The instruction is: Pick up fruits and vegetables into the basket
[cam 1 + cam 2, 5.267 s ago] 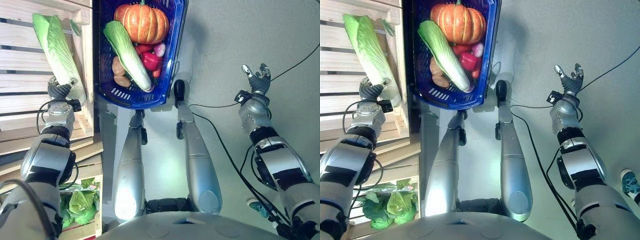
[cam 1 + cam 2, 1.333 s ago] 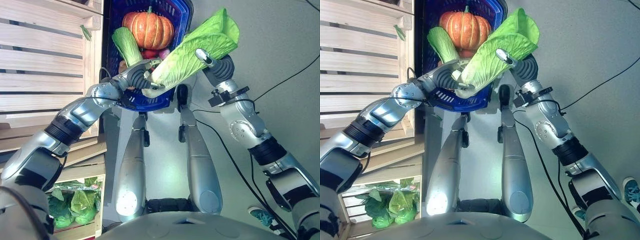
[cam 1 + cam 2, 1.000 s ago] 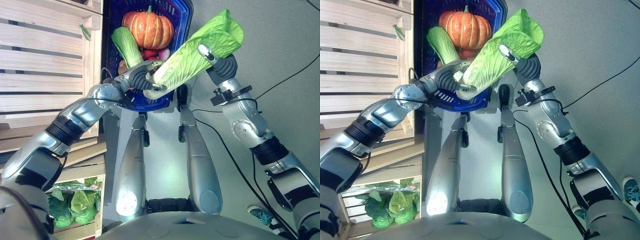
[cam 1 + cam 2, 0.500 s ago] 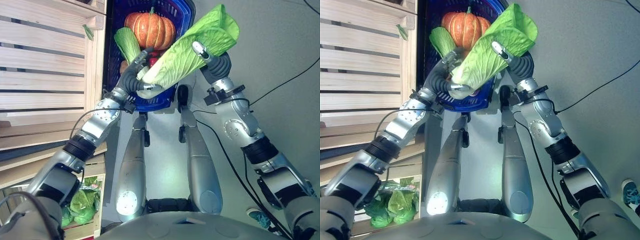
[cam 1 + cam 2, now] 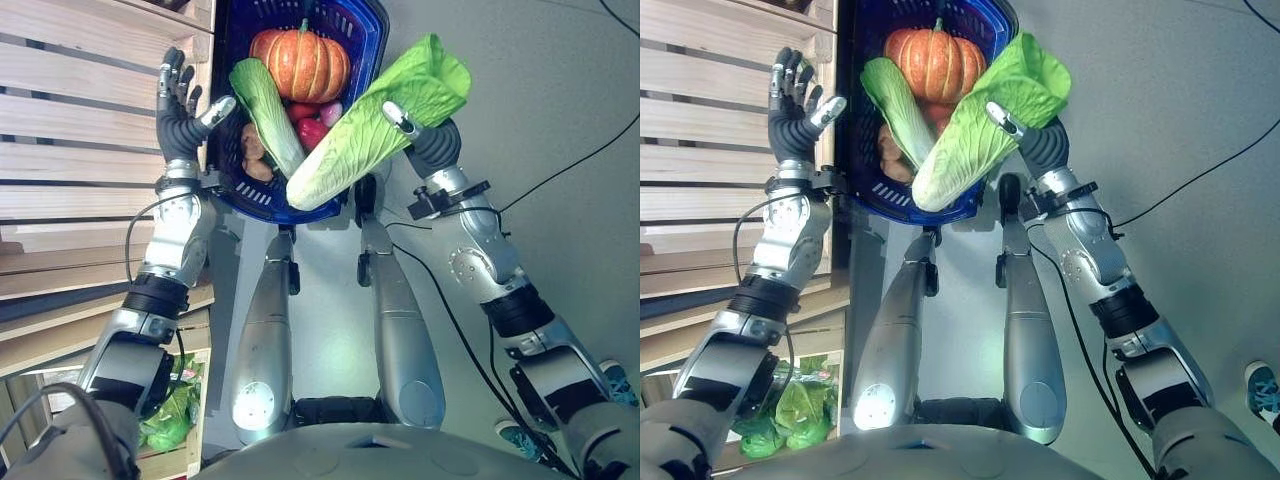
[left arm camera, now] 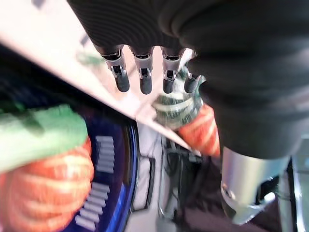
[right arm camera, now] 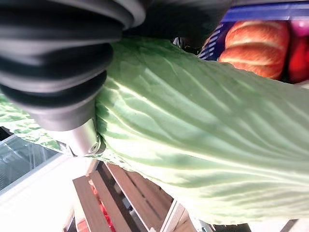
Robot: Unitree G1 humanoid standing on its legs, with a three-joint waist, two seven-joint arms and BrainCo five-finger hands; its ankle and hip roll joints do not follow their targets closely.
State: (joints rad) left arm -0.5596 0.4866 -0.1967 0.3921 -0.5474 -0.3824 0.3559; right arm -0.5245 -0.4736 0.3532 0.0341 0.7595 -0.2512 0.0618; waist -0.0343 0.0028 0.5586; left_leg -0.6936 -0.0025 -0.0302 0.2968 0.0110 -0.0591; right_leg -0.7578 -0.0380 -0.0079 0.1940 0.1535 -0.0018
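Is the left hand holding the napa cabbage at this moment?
No. The left hand is open beside the blue basket, while the right hand alone grips the napa cabbage.

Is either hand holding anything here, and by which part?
The right hand grips the napa cabbage around its leafy upper half, over the blue basket. The left hand is open, holding nothing.

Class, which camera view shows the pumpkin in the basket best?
The left eye view: the whole pumpkin sits unobstructed in the blue basket. The right eye view shows it similarly. Both wrist views catch just an orange part.
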